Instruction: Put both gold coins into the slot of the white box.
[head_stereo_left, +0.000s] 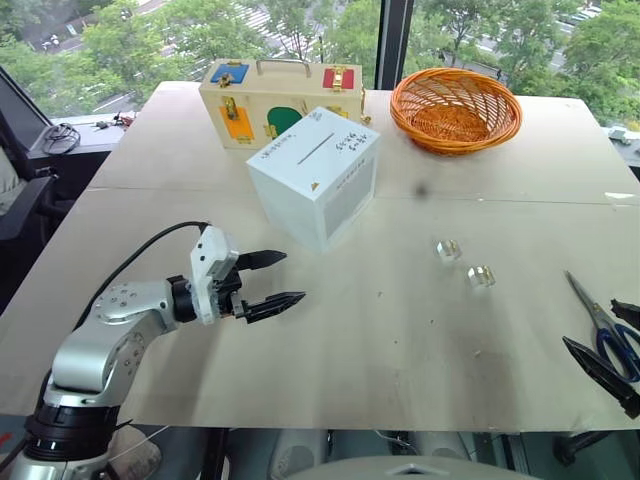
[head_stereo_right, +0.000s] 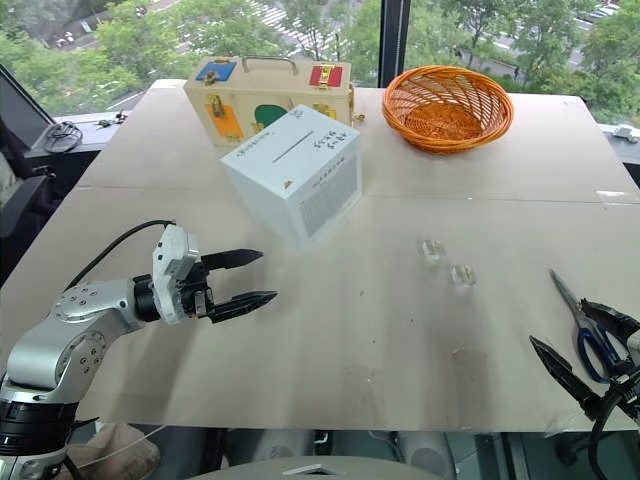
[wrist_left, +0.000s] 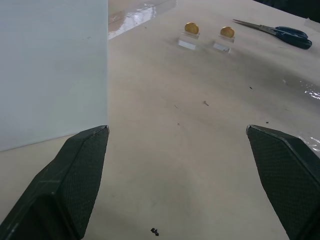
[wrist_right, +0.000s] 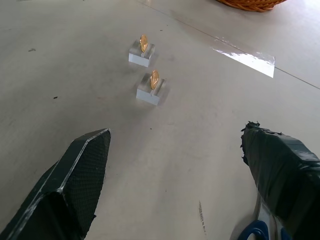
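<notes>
My left hand (head_stereo_left: 272, 279) and right hand (head_stereo_right: 585, 361) hover wide and empty over the counter (head_stereo_left: 400, 340). Both gold coins (wrist_right: 149, 61) stand upright in clear holders (wrist_right: 150, 92), between the hands, right of the white box (head_stereo_left: 315, 185), its slot (head_stereo_left: 315, 149) facing up.

The left arm reaches in from the lower left, its silver forearm bent at the elbow and a black cable looping over the wrist, so that the left hand (head_stereo_left: 268, 283) hangs low over the worktop and points toward the right with a slight downward tilt. Its two black fingers (head_stereo_left: 262, 260) are spread wide apart with nothing between them. The right hand (head_stereo_right: 580, 365) sits at the lower right edge, its fingers (wrist_right: 75, 185) likewise spread wide and empty, aimed forward and slightly down.
</notes>
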